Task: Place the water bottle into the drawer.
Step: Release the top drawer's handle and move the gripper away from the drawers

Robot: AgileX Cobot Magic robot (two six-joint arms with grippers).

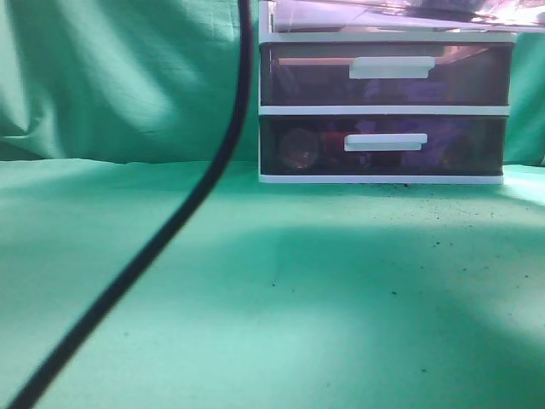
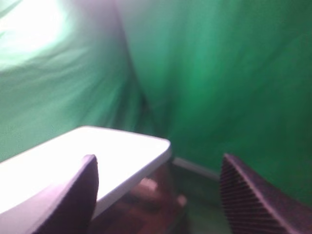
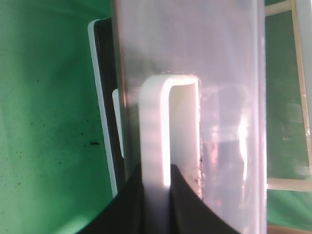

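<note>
A drawer unit (image 1: 385, 109) with white frame and dark see-through drawers stands at the back right of the green table. My right gripper (image 3: 168, 195) is shut on the white handle (image 3: 168, 126) of a clear-fronted drawer (image 3: 224, 97); only the lower edge of that top drawer (image 1: 383, 17) shows in the exterior view. My left gripper (image 2: 158, 161) is open and empty, held high by the unit's white top (image 2: 97, 156). I cannot make out the water bottle in any view. Blurred reddish shapes show behind the drawer fronts. Neither gripper shows in the exterior view.
A black cable (image 1: 196, 196) hangs across the left middle of the exterior view. Green cloth (image 1: 128, 77) covers the table and hangs as a backdrop. Two lower drawers with white handles (image 1: 390, 66) (image 1: 385, 141) are shut.
</note>
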